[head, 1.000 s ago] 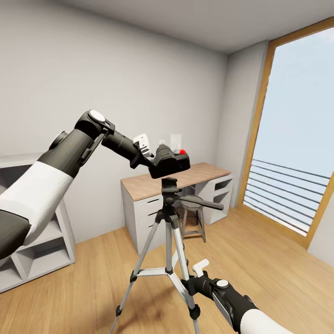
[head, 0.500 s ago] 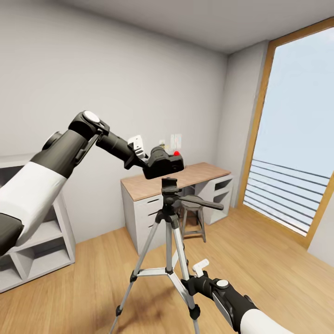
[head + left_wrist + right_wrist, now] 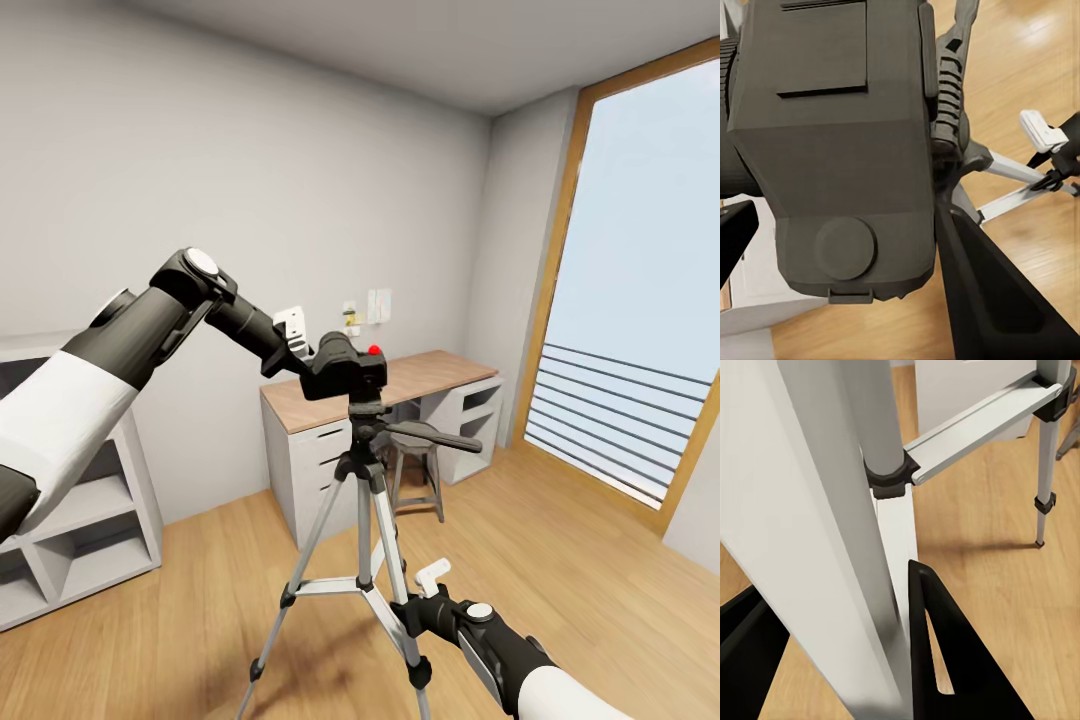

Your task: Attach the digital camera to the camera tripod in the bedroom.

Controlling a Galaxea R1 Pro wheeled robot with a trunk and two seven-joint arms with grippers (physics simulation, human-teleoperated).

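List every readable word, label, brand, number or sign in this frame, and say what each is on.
No readable text.
The digital camera body, close up in the left wrist view, is plain, no brand.
The small plates on the wall above the desk are too small to read.

The left hand [image 3: 312,356] sits largely hidden behind the digital camera [image 3: 345,366]. The camera tripod [image 3: 365,520] loses its feet past the head view's lower edge, and small items on the table [image 3: 420,372] are too tiny to identify.
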